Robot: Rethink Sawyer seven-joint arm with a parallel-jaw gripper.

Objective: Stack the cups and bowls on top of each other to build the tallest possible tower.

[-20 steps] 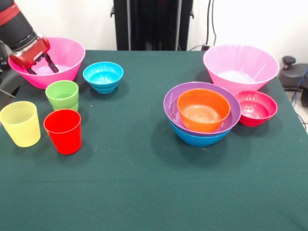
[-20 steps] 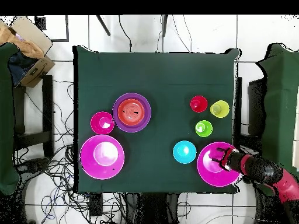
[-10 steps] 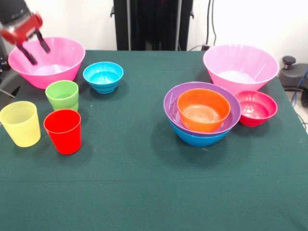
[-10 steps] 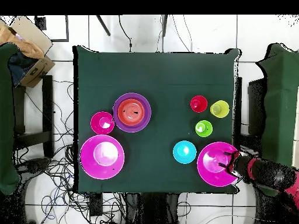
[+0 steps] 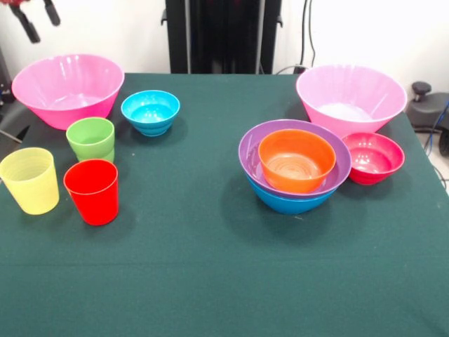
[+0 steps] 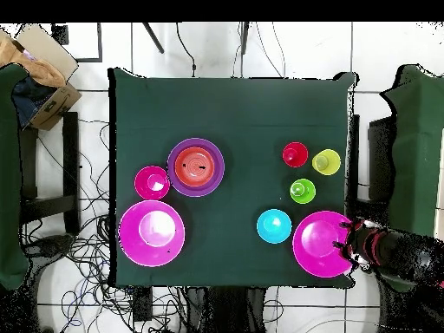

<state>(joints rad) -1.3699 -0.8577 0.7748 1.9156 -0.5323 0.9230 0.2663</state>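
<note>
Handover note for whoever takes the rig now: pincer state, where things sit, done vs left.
Pincer: open, empty, raised above the pink bowl by the cups.
Tower: orange in purple in blue, three high.
Loose: second pink bowl and crimson bowl beside the tower; cyan bowl; green cup, yellow cup and red cup grouped together.
Left: stack everything loose.
</note>
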